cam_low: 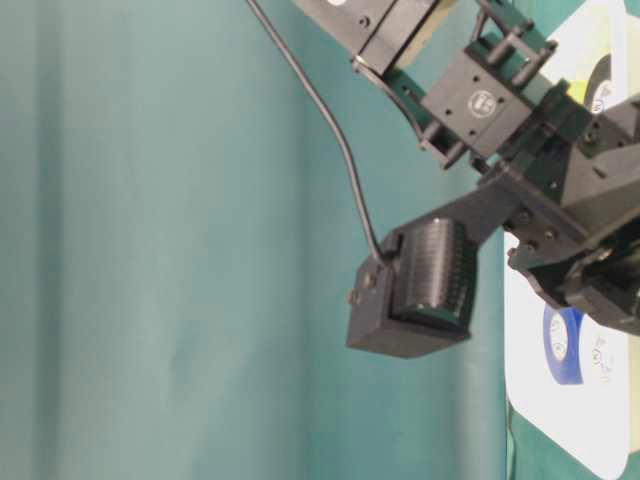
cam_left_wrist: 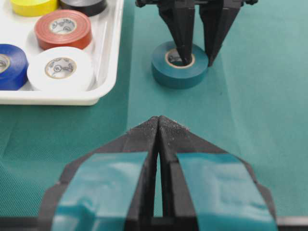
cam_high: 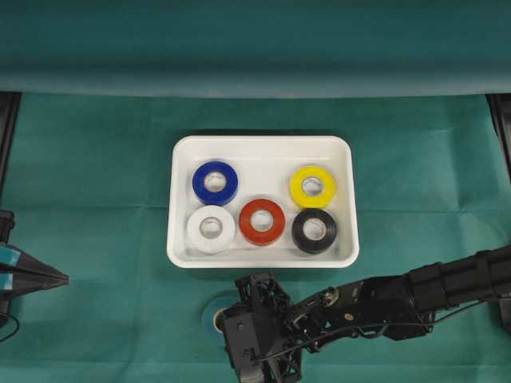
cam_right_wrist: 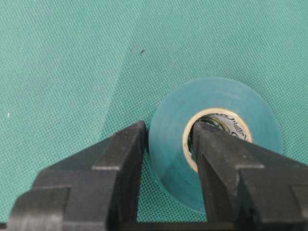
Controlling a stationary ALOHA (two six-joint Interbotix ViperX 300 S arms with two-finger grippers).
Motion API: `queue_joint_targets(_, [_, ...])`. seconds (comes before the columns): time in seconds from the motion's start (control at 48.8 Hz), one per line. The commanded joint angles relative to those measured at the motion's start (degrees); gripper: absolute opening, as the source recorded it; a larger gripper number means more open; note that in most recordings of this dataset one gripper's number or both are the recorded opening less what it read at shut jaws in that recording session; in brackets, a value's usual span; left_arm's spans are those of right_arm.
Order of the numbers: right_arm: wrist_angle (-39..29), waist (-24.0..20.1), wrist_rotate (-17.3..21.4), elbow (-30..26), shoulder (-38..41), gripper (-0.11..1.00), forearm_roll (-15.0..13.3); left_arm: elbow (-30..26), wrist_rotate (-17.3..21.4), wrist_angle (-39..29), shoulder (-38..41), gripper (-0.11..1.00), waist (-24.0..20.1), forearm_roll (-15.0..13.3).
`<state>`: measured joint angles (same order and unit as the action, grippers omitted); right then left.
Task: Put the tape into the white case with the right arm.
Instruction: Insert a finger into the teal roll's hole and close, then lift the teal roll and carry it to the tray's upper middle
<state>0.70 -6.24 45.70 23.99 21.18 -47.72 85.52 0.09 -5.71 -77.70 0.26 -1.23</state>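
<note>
1. Teal-green tape roll (cam_right_wrist: 216, 139) lies flat on the green cloth (cam_right_wrist: 62, 62), just outside the near rim of the glossy white shallow case (cam_high: 182, 239).
2. Right gripper (cam_right_wrist: 168, 139): tapering black fingers clamped on roll wall, one in the core, one outside.
3. Only the overhead and left wrist views show all five rolls in the case: blue, yellow, white, red, black.
4. Left gripper (cam_left_wrist: 158, 126): blue-taped fingers pressed together, empty.

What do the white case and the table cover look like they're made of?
White case: probably hard plastic, glossy; its rim shows highlights and its corners look moulded. Table cover: woven green fabric, matte; a fine weave and soft creases show up close.
</note>
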Motion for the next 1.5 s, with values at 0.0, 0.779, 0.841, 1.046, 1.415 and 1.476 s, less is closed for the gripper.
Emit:
queue_joint_targets(0.0, [0.3, 0.2, 0.1, -1.1, -1.3, 0.02, -0.1, -0.6, 0.1, 0.5, 0.4, 0.0, -0.1, -0.1])
queue_joint_targets(0.779, [-6.7, -1.7, -0.1, -0.7, -11.2, 0.02, 0.0, -0.6, 0.1, 0.5, 0.4, 0.0, -0.1, -0.1])
queue_joint_targets(0.841, [-7.6, -1.6, -0.3, -0.6, -11.2, 0.02, -0.1, -0.6, 0.1, 0.5, 0.4, 0.0, -0.1, -0.1])
queue_joint_targets(1.046, [-13.7, 0.6, -0.4, -0.6, -12.0, 0.02, -0.1, -0.7, 0.0, 0.5, 0.4, 0.0, -0.1, -0.1])
queue_joint_targets(1.415, [-14.3, 11.5, -2.3, 1.9, -14.2, 0.02, -0.5, -0.7, 0.0, 0.5, 0.4, 0.0, -0.1, -0.1])
queue_joint_targets(1.476, [-13.2, 13.8, -2.7, 2.4, -14.2, 0.02, -0.5, -0.7, 0.1, 0.5, 0.4, 0.0, -0.1, -0.1])
